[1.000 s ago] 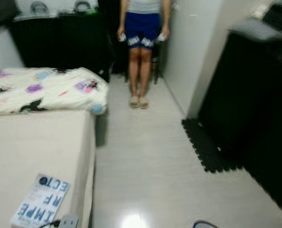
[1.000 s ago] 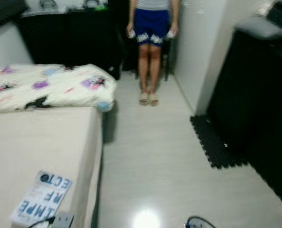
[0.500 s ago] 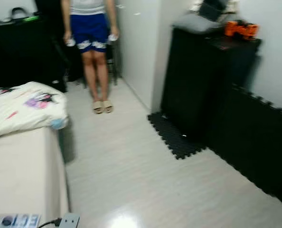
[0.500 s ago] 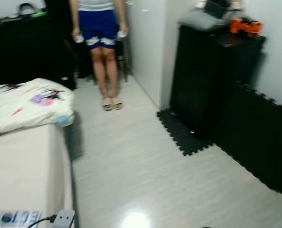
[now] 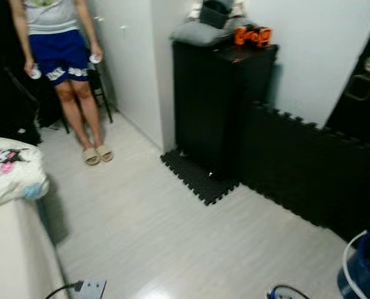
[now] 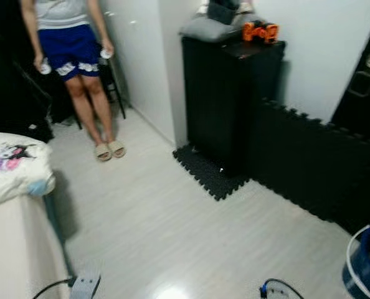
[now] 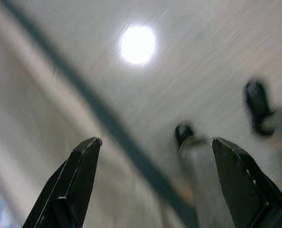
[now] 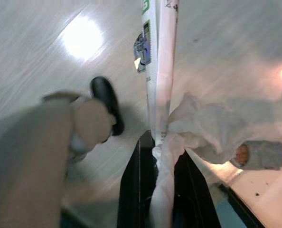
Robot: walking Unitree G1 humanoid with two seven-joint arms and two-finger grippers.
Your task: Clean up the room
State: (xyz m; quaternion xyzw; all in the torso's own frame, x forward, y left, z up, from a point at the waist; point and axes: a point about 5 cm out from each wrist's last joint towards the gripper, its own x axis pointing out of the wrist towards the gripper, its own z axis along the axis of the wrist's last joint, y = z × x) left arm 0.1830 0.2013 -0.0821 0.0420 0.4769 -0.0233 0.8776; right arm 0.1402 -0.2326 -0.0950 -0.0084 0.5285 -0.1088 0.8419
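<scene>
My right gripper is shut on a crumpled white plastic wrapper with a small green and blue printed label; the wrapper hangs out past the fingers above the pale floor. With nothing between its fingers, my left gripper stands open over the floor beside the bed's edge. A blue bucket with a white rim stands on the floor at the near right.
A person in blue shorts and sandals stands at the far left. A tall black cabinet carries a grey cushion and an orange item. Black foam mats line the right wall. The bed is at the left, part of my left arm beside it.
The camera has swung to the right: the bed and book slid off to the left, and the black cabinet, foam mats and blue bucket came into view. The person stays in place.
</scene>
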